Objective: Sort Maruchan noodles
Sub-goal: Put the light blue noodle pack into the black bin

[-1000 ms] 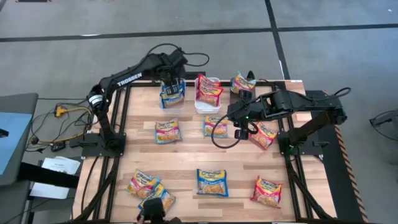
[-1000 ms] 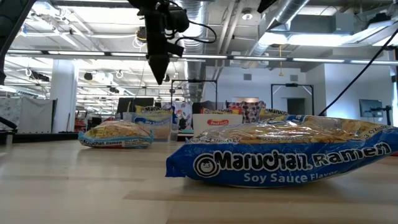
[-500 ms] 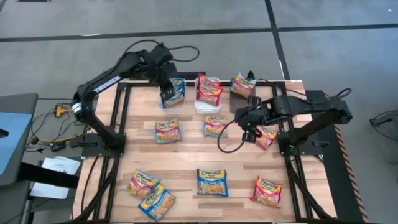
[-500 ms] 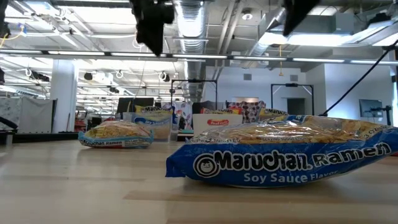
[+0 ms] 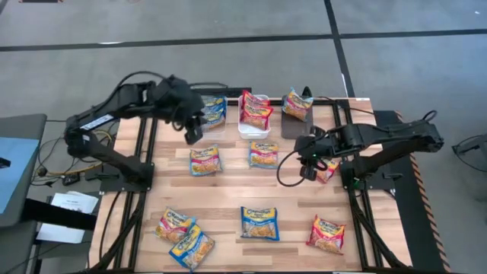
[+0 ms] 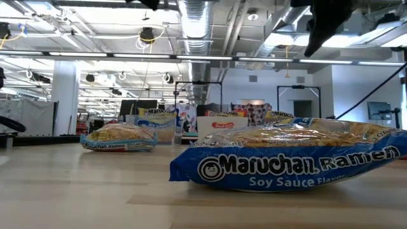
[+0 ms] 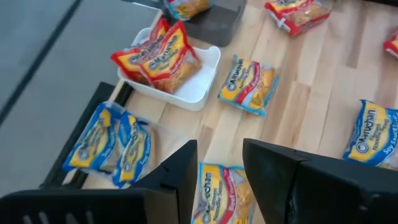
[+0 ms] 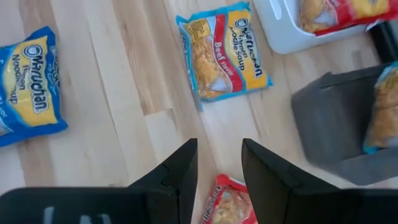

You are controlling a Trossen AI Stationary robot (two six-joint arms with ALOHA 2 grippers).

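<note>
Near the front edge of the wooden table (image 5: 228,202) lie four flat, shiny noodle packets (image 5: 260,223). In the middle row lie two more, and a red one sits under the right gripper (image 5: 312,163). That gripper hangs above it with its fingers a little apart, holding nothing; its dark arm is stretched low from the right. The left gripper (image 5: 192,129) also has a small gap and holds nothing, its arm bent high. At the far edge, blue packets fill a clear bin (image 5: 212,113), red packets a white bin (image 5: 255,114), one packet a dark bin (image 5: 295,114).
</note>
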